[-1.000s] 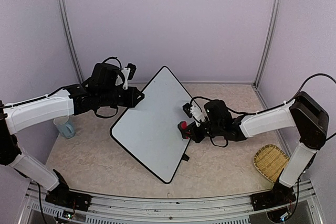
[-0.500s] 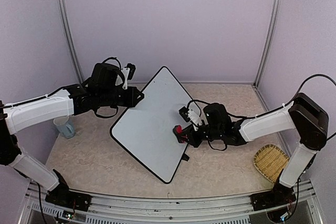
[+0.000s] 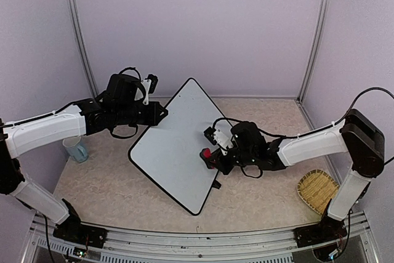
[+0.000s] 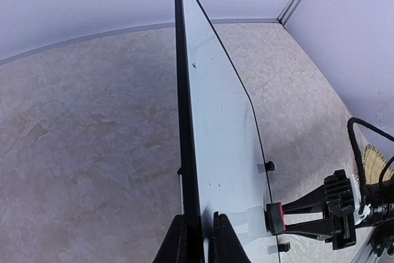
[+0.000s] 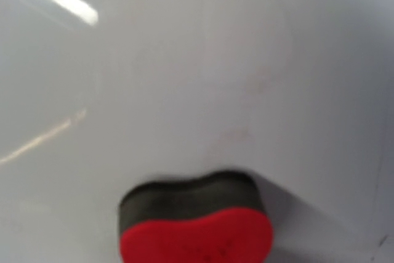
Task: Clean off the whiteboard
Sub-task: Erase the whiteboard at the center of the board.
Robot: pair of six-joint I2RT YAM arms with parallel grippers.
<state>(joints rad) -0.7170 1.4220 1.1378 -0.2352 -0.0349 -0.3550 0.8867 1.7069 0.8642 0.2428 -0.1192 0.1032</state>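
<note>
The left end effector (image 3: 159,114) is clamping the edge of the tilted whiteboard (image 3: 172,146); the right end effector (image 3: 215,156) is gripping a red-and-black eraser (image 5: 197,223), pressing it against the board's face

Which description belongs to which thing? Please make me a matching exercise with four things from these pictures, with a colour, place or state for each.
Things:
1. whiteboard
2. eraser
3. cup
4. basket

Descriptions:
A. tan and woven, at the far right
B. red and black, pressed on a white surface
C. pale blue, at the far left
D. standing on edge, pinched by the left gripper

Pairs: 1-D, 2-B, 3-C, 4-A
</note>
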